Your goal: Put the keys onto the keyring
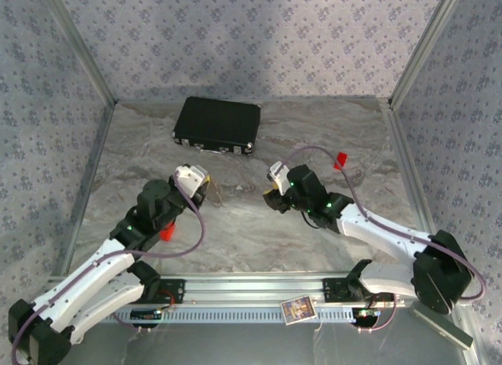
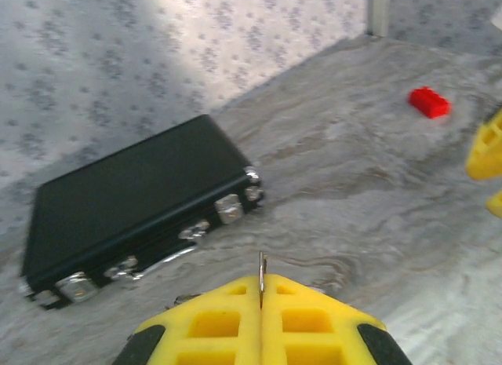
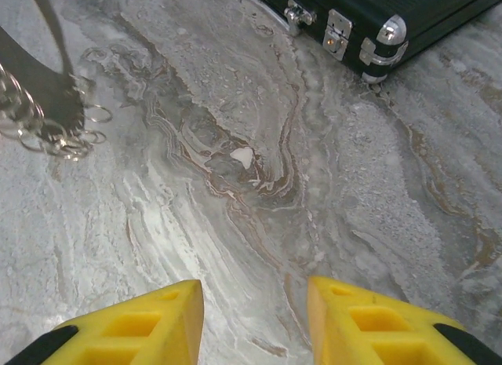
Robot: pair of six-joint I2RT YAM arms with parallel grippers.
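My left gripper [image 2: 262,293] is shut, with a thin silver metal strip, seen edge-on, standing up from between its yellow fingers; it looks like part of the keyring. The keyring's cluster of small silver rings [image 3: 64,128] hangs at the upper left of the right wrist view, under a grey band, just above the marbled table [image 3: 259,184]. My right gripper [image 3: 255,306] is open over bare table with nothing between its fingers, short of the rings. From above, the two grippers [image 1: 205,184] [image 1: 271,197] face each other at mid-table. The keys are out of view.
A black case [image 1: 217,125] with silver latches lies at the back of the table. A red block [image 1: 340,159] sits to the right, and a red piece [image 1: 167,231] lies beside the left arm. A small card [image 1: 298,309] rests on the front rail. Patterned walls close in three sides.
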